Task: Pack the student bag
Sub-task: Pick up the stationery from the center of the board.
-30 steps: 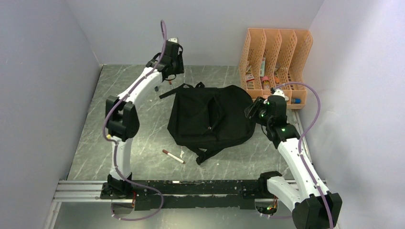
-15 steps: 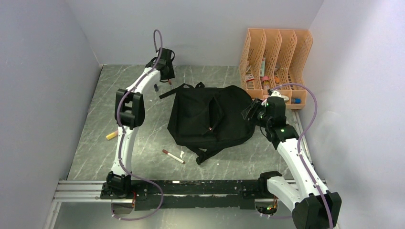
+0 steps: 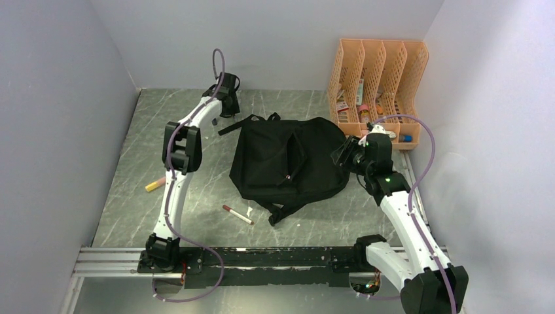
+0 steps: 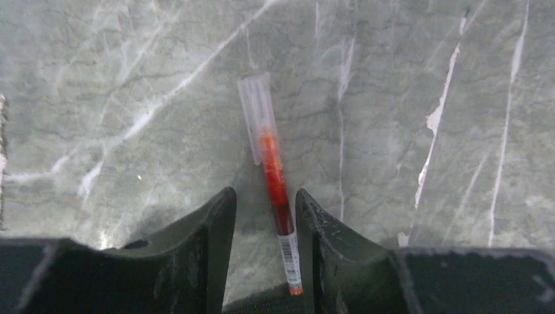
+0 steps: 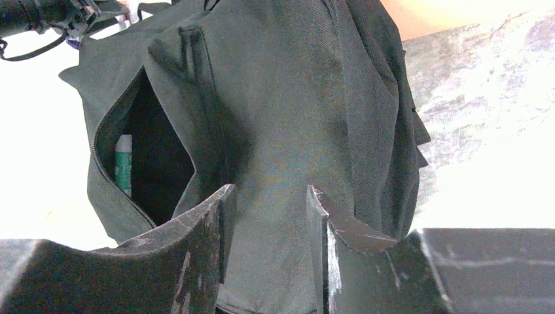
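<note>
The student bag (image 3: 288, 160) lies flat mid-table, a big black backpack with its front pocket gaping. In the right wrist view the student bag (image 5: 294, 98) fills the frame, and a green and white stick (image 5: 123, 163) shows inside the pocket. My right gripper (image 3: 341, 154) is at the bag's right edge, and its jaws (image 5: 265, 196) are part open and empty above the table. My left gripper (image 3: 229, 111) is down at the back left of the table. It is open (image 4: 265, 203), straddling a red pen (image 4: 275, 183) with a clear cap that lies on the marble, close to the right finger.
An orange slotted file organiser (image 3: 379, 72) with small items stands at the back right corner. A red and white pen (image 3: 237, 214) lies in front of the bag. A yellow marker (image 3: 155, 184) lies by the left arm. Grey walls close in three sides.
My left arm has stretched out and lowered its gripper to the table over the red pen. Its elbow moved aside, uncovering the yellow marker. The right gripper and bag barely moved.
</note>
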You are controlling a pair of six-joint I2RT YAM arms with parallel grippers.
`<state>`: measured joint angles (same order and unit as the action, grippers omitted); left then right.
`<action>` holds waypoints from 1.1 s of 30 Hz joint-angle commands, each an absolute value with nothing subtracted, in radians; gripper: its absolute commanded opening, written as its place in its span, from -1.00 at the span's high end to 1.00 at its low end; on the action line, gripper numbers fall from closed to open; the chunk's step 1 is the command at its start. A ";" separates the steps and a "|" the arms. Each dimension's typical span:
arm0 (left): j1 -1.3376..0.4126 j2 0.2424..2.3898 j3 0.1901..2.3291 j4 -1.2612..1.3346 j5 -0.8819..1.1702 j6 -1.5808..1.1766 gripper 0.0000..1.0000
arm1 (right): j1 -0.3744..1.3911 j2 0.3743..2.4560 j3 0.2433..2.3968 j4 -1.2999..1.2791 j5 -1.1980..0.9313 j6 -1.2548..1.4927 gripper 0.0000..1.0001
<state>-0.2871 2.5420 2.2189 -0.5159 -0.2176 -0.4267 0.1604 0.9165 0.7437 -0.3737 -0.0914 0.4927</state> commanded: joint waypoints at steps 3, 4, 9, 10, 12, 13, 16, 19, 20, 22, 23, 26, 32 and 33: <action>-0.290 2.566 2.246 -0.496 -0.193 -0.420 0.15 | 0.161 0.897 0.727 -0.385 -0.103 0.483 0.05; -0.290 2.567 2.244 -0.499 -0.198 -0.417 0.16 | 0.161 0.899 0.727 -0.384 -0.105 0.484 0.05; -0.290 2.566 2.223 -0.493 -0.202 -0.406 0.45 | 0.161 0.905 0.732 -0.382 -0.113 0.480 0.05; -0.290 2.567 2.219 -0.492 -0.199 -0.404 0.52 | 0.161 0.904 0.731 -0.383 -0.112 0.480 0.05; -0.290 2.571 2.218 -0.494 -0.193 -0.397 0.62 | 0.161 0.904 0.729 -0.383 -0.111 0.481 0.05; -0.291 2.571 2.218 -0.496 -0.193 -0.393 0.64 | 0.161 0.904 0.729 -0.382 -0.112 0.483 0.05; -0.291 2.571 2.214 -0.503 -0.204 -0.373 0.68 | 0.161 0.904 0.729 -0.382 -0.113 0.484 0.04; -0.291 2.561 2.209 -0.509 -0.214 -0.353 0.82 | 0.161 0.908 0.732 -0.382 -0.115 0.483 0.05; -0.291 2.552 2.205 -0.506 -0.216 -0.347 0.85 | 0.161 0.909 0.732 -0.381 -0.116 0.482 0.05; -0.291 2.528 2.192 -0.493 -0.217 -0.336 0.88 | 0.162 0.912 0.732 -0.378 -0.120 0.484 0.04; -0.291 2.515 2.189 -0.488 -0.217 -0.329 0.89 | 0.161 0.914 0.732 -0.377 -0.123 0.486 0.05; -0.291 2.478 2.192 -0.480 -0.213 -0.306 0.90 | 0.161 0.914 0.731 -0.374 -0.126 0.488 0.04; -0.294 2.372 2.148 -0.435 -0.209 -0.272 0.90 | 0.161 0.911 0.714 -0.367 -0.130 0.496 0.04; -0.295 2.353 2.138 -0.425 -0.205 -0.267 0.90 | 0.161 0.910 0.713 -0.366 -0.130 0.498 0.04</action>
<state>-0.2897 2.4901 2.1616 -0.4900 -0.2100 -0.3088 0.1604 0.9165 0.7326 -0.3714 -0.1181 0.4931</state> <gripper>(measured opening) 0.097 0.478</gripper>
